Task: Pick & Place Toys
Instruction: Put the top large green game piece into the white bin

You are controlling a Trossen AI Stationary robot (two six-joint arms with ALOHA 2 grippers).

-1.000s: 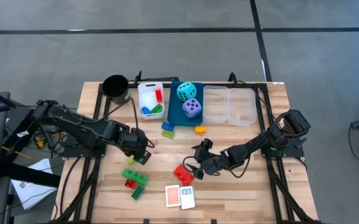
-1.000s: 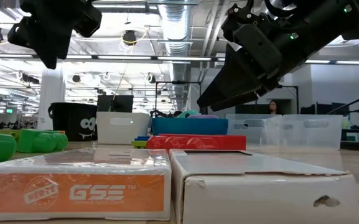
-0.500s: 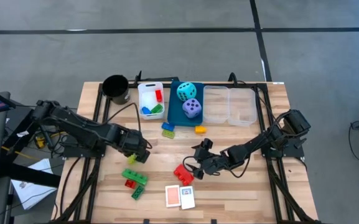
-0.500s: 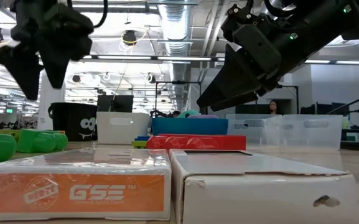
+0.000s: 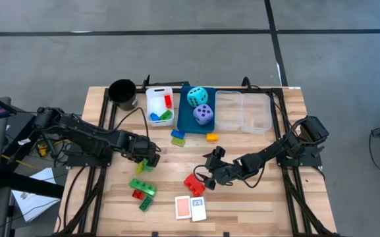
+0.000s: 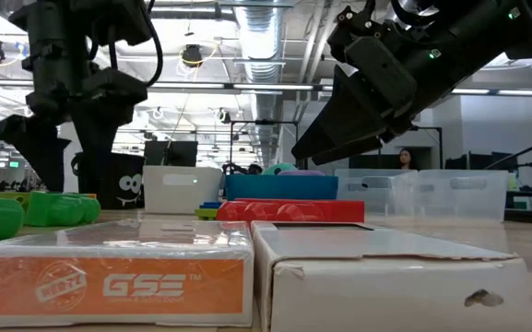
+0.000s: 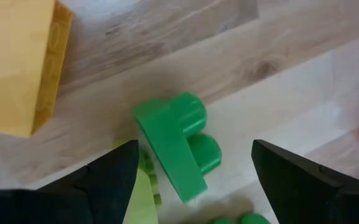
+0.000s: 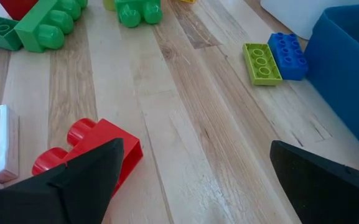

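Between the spread fingers of the left gripper (image 7: 188, 180) lies a small green brick (image 7: 176, 152), untouched on the table, probably lined up for grasping. Right gripper (image 5: 206, 176) waits spread beside a red brick (image 5: 194, 184).

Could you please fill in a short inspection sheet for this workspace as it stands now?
Surface: wooden table.
Job's things: cyan die and purple die in blue bin; red brick, green brick, two boxed card decks loose.
Clutter: black cup, white bin, clear bins.
Grippers: left gripper open above green brick; right gripper open near red brick.
Cables: along both arms.
Surroundings: grey floor; person behind.
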